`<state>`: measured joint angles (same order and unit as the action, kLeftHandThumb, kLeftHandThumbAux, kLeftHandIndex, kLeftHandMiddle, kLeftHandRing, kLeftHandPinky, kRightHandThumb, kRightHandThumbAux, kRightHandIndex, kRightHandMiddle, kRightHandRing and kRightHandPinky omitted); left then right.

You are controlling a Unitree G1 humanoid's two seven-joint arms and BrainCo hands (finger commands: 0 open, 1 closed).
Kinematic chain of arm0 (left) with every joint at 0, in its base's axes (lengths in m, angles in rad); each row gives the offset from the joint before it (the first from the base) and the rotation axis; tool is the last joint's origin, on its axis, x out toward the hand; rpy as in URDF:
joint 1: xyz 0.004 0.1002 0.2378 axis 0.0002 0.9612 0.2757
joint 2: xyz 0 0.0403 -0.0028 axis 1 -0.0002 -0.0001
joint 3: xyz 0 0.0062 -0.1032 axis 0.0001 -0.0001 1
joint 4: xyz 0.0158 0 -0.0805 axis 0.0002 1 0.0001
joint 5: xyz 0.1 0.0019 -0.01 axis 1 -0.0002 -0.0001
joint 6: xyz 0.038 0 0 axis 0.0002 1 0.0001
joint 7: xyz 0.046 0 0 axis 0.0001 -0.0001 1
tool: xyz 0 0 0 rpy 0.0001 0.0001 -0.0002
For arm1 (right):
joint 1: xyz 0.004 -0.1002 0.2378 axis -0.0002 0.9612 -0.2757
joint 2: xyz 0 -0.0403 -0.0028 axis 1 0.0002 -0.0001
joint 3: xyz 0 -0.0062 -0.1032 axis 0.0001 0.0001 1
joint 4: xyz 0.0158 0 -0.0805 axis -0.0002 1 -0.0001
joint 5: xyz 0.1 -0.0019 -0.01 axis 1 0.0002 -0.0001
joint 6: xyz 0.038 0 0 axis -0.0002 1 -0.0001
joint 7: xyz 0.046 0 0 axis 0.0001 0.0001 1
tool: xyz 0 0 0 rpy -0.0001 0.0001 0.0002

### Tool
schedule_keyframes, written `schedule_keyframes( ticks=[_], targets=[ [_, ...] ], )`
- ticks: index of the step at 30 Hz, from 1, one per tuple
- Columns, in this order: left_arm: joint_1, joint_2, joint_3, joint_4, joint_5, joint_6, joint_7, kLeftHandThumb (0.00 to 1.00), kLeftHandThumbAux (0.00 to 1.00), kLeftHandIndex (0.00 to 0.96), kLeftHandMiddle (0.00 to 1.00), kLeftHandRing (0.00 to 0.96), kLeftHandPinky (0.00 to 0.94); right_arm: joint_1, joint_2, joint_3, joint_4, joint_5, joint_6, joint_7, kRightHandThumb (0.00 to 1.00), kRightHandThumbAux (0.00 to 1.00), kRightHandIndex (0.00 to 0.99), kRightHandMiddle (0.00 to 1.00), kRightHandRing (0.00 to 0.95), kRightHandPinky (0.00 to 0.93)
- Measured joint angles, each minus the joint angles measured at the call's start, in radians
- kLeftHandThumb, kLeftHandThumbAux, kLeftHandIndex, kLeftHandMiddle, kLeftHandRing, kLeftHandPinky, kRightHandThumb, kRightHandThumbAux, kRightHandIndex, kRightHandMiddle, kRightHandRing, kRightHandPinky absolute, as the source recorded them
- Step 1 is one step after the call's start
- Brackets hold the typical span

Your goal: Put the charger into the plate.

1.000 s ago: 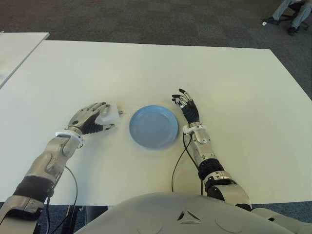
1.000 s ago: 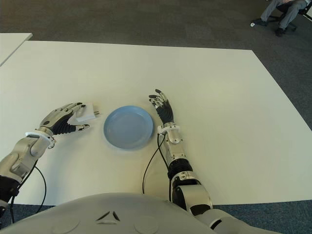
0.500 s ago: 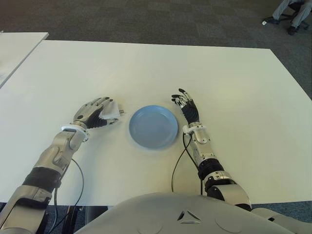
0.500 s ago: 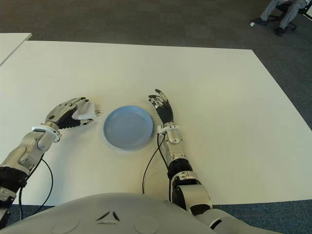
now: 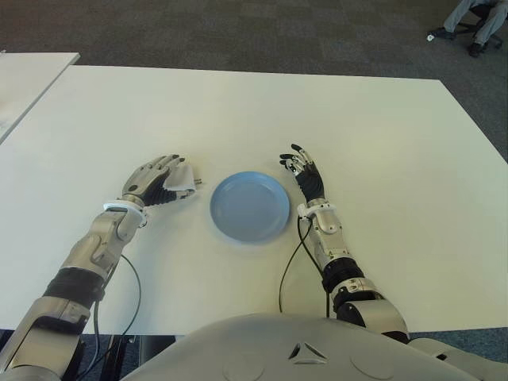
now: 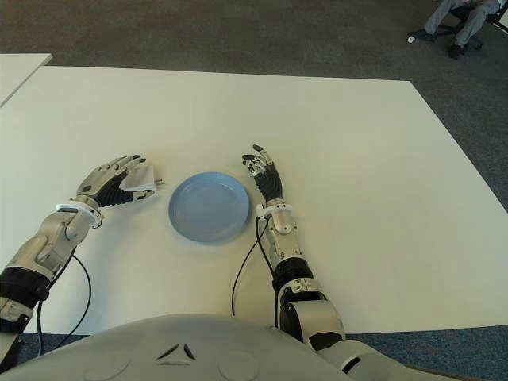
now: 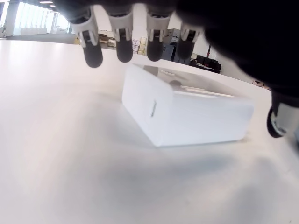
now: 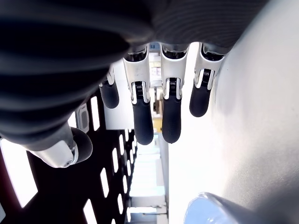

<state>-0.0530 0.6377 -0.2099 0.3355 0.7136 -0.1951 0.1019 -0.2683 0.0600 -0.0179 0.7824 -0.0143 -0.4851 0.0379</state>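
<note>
While the white charger (image 7: 187,112) lies flat on the table (image 5: 238,111) just left of the blue plate (image 5: 250,206), its prongs pointing toward the plate, the left hand (image 5: 155,181) is cupped over it. In the left wrist view the four fingertips (image 7: 124,49) hang above the far edge of the block and the thumb shows at the other side, but none plainly presses on it; the hand looks open around the charger, with no grip closed yet.

To do this step well, the fingers should probably close across the charger's broad faces, thumb opposing them, firm enough that the smooth casing does not slide out. The lift need only clear the plate's low rim, since the plate sits near. Setting it down at the plate's middle would keep the prongs from catching the rim.

The right hand (image 5: 305,173) shows just beside the plate on its right, fingers spread and holding nothing. Nothing lies between charger and plate. Far off on the carpet, a seated person's legs (image 5: 476,20) show at the corner.
</note>
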Motion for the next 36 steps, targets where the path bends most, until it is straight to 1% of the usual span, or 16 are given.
schedule_keyframes(
  ticks=[6, 11, 15, 20, 22, 26, 30, 36],
  targets=[
    [-0.007, -0.003, 0.0, 0.002, 0.0, 0.0, 0.01, 0.157, 0.399, 0.0, 0.058, 0.077, 0.144, -0.002, 0.001, 0.0, 0.001, 0.0, 0.004, -0.005, 0.0, 0.516, 0.128, 0.331, 0.295, 0.223],
    [-0.007, -0.003, 0.0, 0.003, 0.0, -0.005, 0.026, 0.152, 0.398, 0.0, 0.078, 0.103, 0.174, -0.004, 0.001, 0.0, 0.002, 0.0, 0.007, -0.008, 0.0, 0.518, 0.126, 0.334, 0.298, 0.224],
    [-0.01, -0.003, -0.003, 0.022, 0.007, -0.027, 0.065, 0.158, 0.397, 0.0, 0.085, 0.111, 0.176, -0.014, 0.003, -0.001, 0.016, 0.0, 0.007, -0.009, 0.0, 0.515, 0.124, 0.335, 0.299, 0.222],
    [-0.024, -0.003, -0.011, 0.065, 0.015, -0.065, 0.113, 0.193, 0.407, 0.0, 0.084, 0.109, 0.163, -0.03, 0.004, -0.004, 0.046, 0.001, 0.0, -0.009, 0.0, 0.507, 0.124, 0.336, 0.302, 0.237],
    [-0.042, -0.003, -0.016, 0.092, 0.015, -0.076, 0.12, 0.199, 0.406, 0.0, 0.082, 0.109, 0.168, -0.036, 0.003, -0.004, 0.059, 0.001, -0.007, -0.009, 0.0, 0.504, 0.126, 0.335, 0.303, 0.242],
    [-0.106, 0.003, -0.034, 0.161, 0.015, -0.102, 0.12, 0.205, 0.398, 0.0, 0.077, 0.106, 0.17, -0.046, 0.002, -0.004, 0.08, 0.001, -0.019, -0.007, 0.0, 0.502, 0.128, 0.334, 0.305, 0.257],
    [-0.151, 0.019, -0.041, 0.187, 0.014, -0.137, 0.12, 0.209, 0.378, 0.0, 0.074, 0.099, 0.159, -0.049, 0.003, -0.004, 0.084, 0.001, -0.021, -0.004, 0.0, 0.506, 0.129, 0.335, 0.307, 0.252],
    [-0.182, 0.052, -0.047, 0.226, 0.008, -0.207, 0.115, 0.218, 0.365, 0.0, 0.059, 0.082, 0.143, -0.049, 0.008, -0.004, 0.073, 0.002, -0.02, -0.001, 0.0, 0.513, 0.123, 0.329, 0.296, 0.218]
  ],
)
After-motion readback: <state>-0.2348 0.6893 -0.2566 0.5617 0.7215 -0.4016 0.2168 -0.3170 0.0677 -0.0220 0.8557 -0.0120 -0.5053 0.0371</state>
